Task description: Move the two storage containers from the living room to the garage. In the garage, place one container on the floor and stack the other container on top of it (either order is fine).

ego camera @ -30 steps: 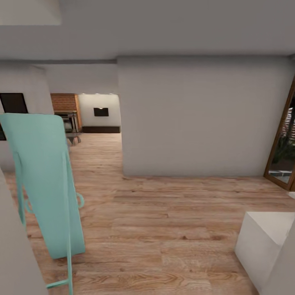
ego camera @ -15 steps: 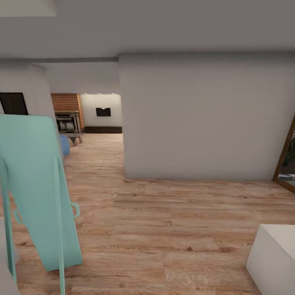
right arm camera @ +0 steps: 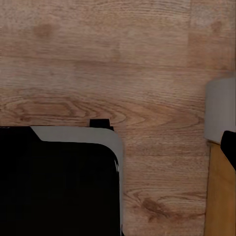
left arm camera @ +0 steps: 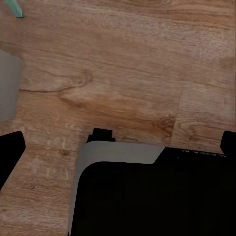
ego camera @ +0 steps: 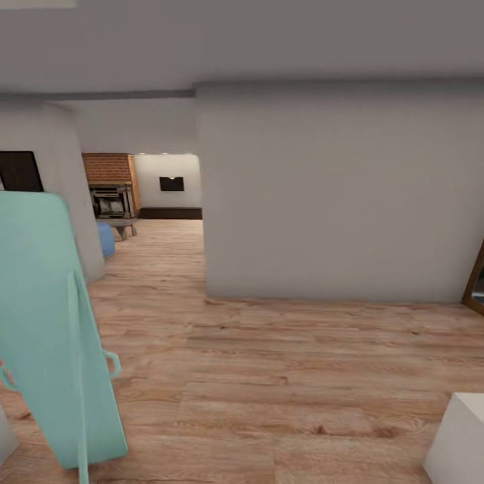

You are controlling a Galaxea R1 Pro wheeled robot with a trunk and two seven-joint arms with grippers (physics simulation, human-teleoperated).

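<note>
The two storage containers are out of view, and so is the garage with its floor. Through a doorway far ahead on the left I see the living room, with its red brick fireplace (ego camera: 107, 168), a black TV (ego camera: 171, 183) and a low dark cabinet (ego camera: 168, 213). In the left wrist view my left gripper (left arm camera: 118, 142) hangs open over light wood planks, with a black fingertip at each side edge and nothing between them. My right gripper (right arm camera: 118, 142) also looks open and holds nothing; one fingertip (right arm camera: 230, 147) shows, while the other blends into my dark base.
A tall teal board (ego camera: 47, 323) leans close at my left. A white wall block (ego camera: 336, 195) stands ahead, with the passage to its left. A white box (ego camera: 464, 444) sits at the lower right, a wooden door frame (ego camera: 476, 282) at the far right, and a blue object (ego camera: 104, 238) beside the doorway.
The whole view has shifted because the camera moved. The teal board now sits further left and lower, the white box and door frame have slid toward the right edge, and the blue object has appeared.
</note>
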